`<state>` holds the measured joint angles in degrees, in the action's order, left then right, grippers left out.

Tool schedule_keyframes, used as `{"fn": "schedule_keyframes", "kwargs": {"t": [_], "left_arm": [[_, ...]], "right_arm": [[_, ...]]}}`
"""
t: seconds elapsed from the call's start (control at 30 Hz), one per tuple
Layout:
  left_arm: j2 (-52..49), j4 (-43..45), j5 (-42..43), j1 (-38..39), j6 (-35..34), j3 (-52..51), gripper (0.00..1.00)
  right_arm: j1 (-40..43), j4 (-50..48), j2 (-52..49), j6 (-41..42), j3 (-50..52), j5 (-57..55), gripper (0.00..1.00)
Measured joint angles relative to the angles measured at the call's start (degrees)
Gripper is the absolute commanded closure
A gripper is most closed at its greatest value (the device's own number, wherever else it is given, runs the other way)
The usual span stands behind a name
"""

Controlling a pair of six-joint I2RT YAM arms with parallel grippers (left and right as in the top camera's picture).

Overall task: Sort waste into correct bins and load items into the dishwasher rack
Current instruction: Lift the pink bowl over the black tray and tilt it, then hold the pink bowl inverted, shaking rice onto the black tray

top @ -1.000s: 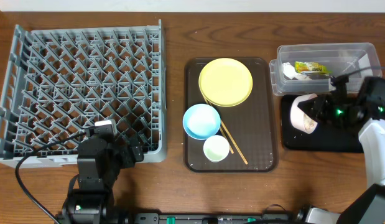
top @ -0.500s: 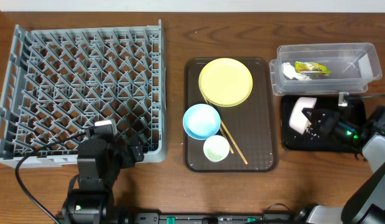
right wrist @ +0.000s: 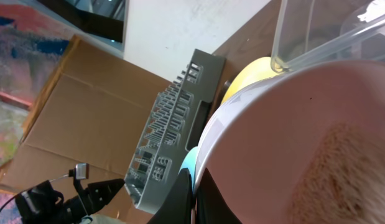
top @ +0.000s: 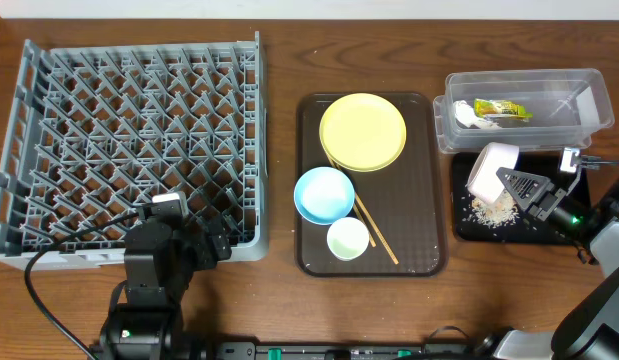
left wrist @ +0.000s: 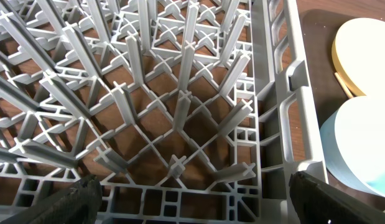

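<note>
My right gripper (top: pixel 521 186) is shut on the rim of the white bowl (top: pixel 492 168) and holds it tipped over the black tray (top: pixel 564 228). Beige crumbs (top: pixel 494 208) lie on the tray; more cling inside the bowl (right wrist: pixel 341 168), which fills the right wrist view, its rim pinched by my gripper (right wrist: pixel 193 186). The clear tub (top: pixel 579 90) holds the yellow-green wrapper (top: pixel 501 108) and white tissue (top: pixel 466 117). My left gripper (top: pixel 174 245) is open and empty over the front edge of the grey rack (top: pixel 129 140), as the left wrist view (left wrist: pixel 195 199) shows.
The brown serving tray (top: pixel 424 200) carries the yellow plate (top: pixel 363 131), light-blue bowl (top: pixel 324 194), small pale cup (top: pixel 348 238) and wooden chopsticks (top: pixel 377 228). The rack's pegs (left wrist: pixel 180 112) fill the left wrist view, with the blue bowl (left wrist: pixel 360 143) at its right.
My right gripper has tipped the white bowl further and shifted slightly up. Crumbs have fallen out onto the black tray. The left arm has not moved.
</note>
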<state>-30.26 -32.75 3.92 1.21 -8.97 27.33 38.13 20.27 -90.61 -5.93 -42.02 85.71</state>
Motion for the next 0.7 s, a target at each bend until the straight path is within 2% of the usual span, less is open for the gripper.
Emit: {"fn": "schedule_keyframes", "kwargs": {"t": [0.3,0.7], "left_arm": [[0.0,0.0,0.0,0.0,0.0,0.0,0.02],[0.0,0.0,0.0,0.0,0.0,0.0,0.02]], "right_arm": [[0.0,-1.7,0.0,-0.4,0.0,1.0,0.99],[0.0,-10.6,0.0,-0.6,0.0,1.4,0.99]]}}
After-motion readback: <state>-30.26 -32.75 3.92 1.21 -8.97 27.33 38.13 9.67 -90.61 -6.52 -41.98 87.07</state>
